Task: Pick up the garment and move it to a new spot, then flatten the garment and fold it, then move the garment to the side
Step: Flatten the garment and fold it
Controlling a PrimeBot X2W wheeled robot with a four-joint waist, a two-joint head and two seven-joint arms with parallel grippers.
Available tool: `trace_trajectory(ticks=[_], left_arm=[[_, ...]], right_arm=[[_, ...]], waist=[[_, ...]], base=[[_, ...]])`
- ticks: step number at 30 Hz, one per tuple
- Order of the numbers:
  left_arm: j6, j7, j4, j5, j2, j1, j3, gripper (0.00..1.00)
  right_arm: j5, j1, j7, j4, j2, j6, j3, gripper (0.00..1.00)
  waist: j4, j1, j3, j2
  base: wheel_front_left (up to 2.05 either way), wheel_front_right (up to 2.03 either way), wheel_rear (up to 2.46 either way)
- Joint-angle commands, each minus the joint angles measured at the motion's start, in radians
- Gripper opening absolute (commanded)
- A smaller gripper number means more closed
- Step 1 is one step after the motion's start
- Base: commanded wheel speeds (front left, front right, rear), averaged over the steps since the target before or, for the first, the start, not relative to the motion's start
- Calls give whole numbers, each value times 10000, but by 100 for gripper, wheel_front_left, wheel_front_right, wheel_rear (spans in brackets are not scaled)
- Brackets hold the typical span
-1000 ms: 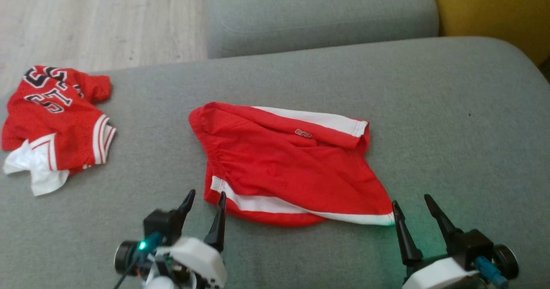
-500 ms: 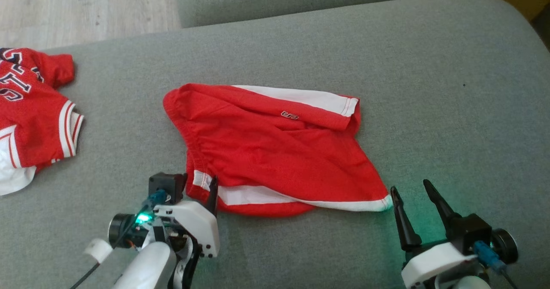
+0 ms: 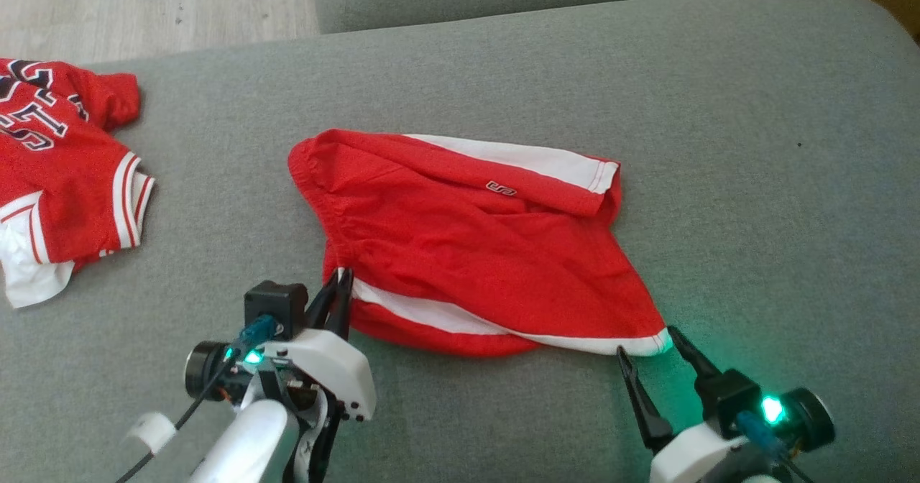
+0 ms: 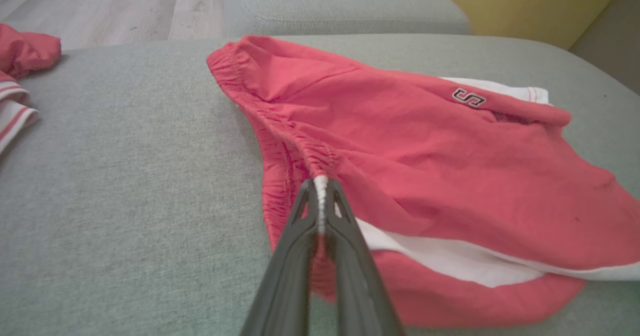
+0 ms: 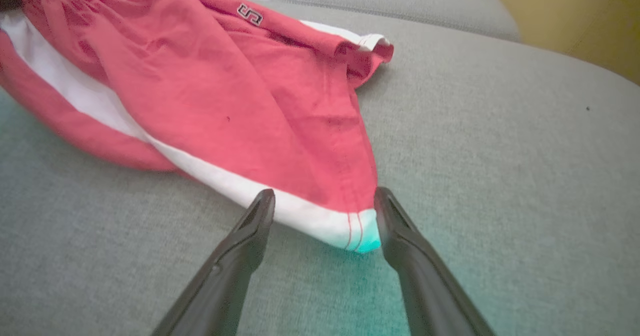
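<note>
**Garment (image 3: 474, 253): one corner gripped**

Red shorts with white stripes, lying rumpled mid-cushion on the grey sofa (image 3: 755, 181). Left gripper (image 3: 343, 282) is clamped on the waistband end, at the white stripe. Right gripper (image 3: 647, 342) is spread wide, with the hem corner lying between its fingers, unpinched.

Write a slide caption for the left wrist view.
Closed left jaws pinch the waistband of red shorts on a grey sofa.

The red shorts (image 3: 489, 253) have white stripes and a small letter patch. They lie a bit crumpled on the grey cushion (image 3: 755, 181).
</note>
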Motion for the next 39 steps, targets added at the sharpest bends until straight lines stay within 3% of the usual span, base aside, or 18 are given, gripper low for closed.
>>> trace_trajectory(ticks=[1, 12, 24, 32, 34, 35, 39], left_arm=[[98, -147, -446, 13, 140, -169, 403, 0], [456, -726, -1345, -209, 176, 627, 689, 0], [556, -838, -1430, -294, 174, 801, 678, 0], [572, -892, -1405, -371, 209, 813, 699, 0], [570, -918, -1406, -386, 222, 804, 708, 0], [566, -943, -1413, -398, 228, 797, 720, 0], [538, -1061, -1525, -401, 304, 736, 775, 0]], right_arm=[[12, -12, 23, -241, -221, 75, 289, 100], [64, -391, 63, 129, -326, 75, 21, 100], [9, -908, -154, 927, -249, 75, -88, 99], [177, -873, -178, 851, -298, 75, 125, 28], [245, -873, -149, 816, -335, 75, 143, 5], [282, -892, -169, 765, -343, 75, 141, 0], [526, -987, -238, 386, -344, 75, 124, 0]], waist=[[33, -1, 17, 0], [179, -1, 254, 0], [335, -1, 327, 0], [263, -1, 221, 0], [243, -1, 186, 0], [234, -1, 164, 0], [210, -1, -9, 0]], base=[[0, 0, 0], [0, 0, 0], [0, 0, 0], [0, 0, 0], [0, 0, 0], [0, 0, 0], [0, 0, 0]])
